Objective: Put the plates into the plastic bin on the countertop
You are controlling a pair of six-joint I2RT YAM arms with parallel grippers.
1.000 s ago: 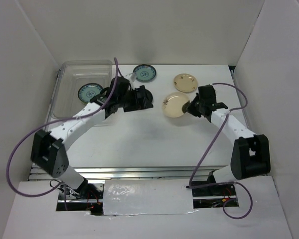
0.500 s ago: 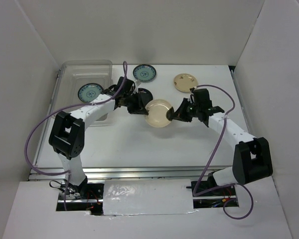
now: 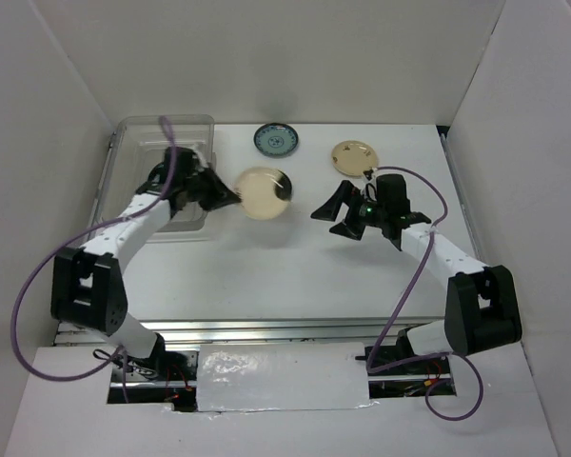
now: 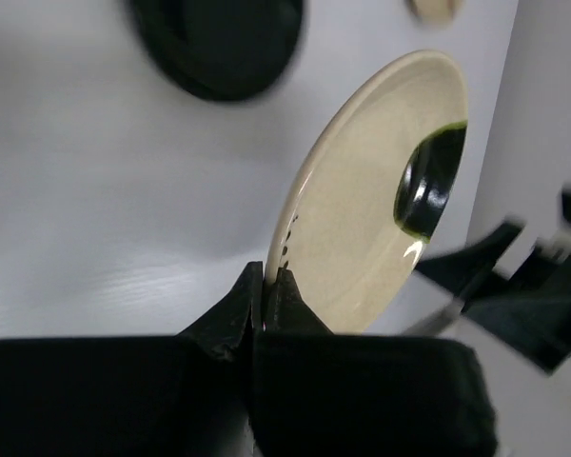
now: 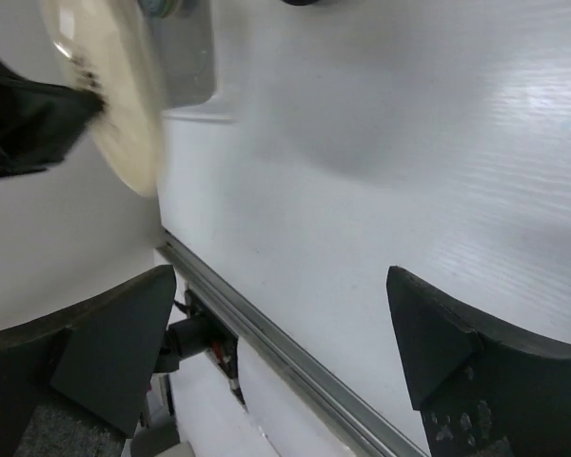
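Observation:
My left gripper is shut on the rim of a cream plate with a dark mark, holding it tilted on edge above the countertop, just right of the plastic bin. In the left wrist view the jaws pinch the cream plate at its lower edge. A black plate lies behind it. My right gripper stands open and empty to the right; its wrist view shows the gripper wide over bare countertop. A blue-patterned plate and a brown-gold plate lie at the back.
White walls close in the countertop on three sides. A metal rail runs along the near edge. The left arm lies across the bin's right side and covers what is inside.
The cream plate passed from my right gripper to my left. The left gripper shut on it and carried it left toward the bin; the right gripper opened and drew back.

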